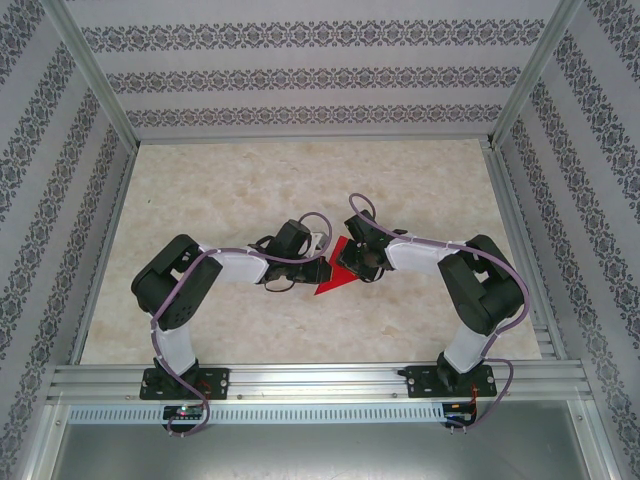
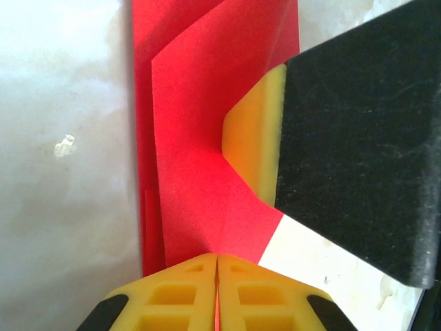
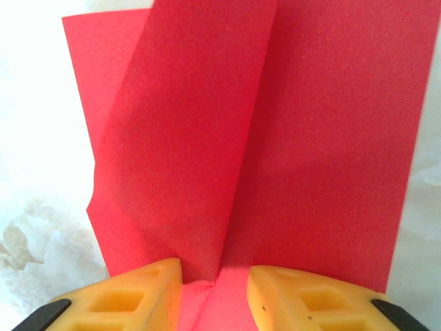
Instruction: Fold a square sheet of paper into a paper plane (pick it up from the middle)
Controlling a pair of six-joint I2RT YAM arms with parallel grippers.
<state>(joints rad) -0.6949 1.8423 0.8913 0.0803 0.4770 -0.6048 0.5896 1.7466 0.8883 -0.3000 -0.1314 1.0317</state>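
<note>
The red sheet of paper lies folded at the table's middle and shows as a pointed triangle between both wrists. My left gripper is shut on its edge. In the left wrist view a thin red line runs between the closed yellow fingers, and creased paper spreads ahead of them. My right gripper faces it from the right. One of its yellow fingers rests on the paper. In the right wrist view its jaws stand apart, with the paper and a long crease between them.
The table has a pale marbled top. Patterned walls and aluminium posts enclose it on three sides. A metal rail with both arm bases runs along the near edge. Both arms reach inward and meet at the centre.
</note>
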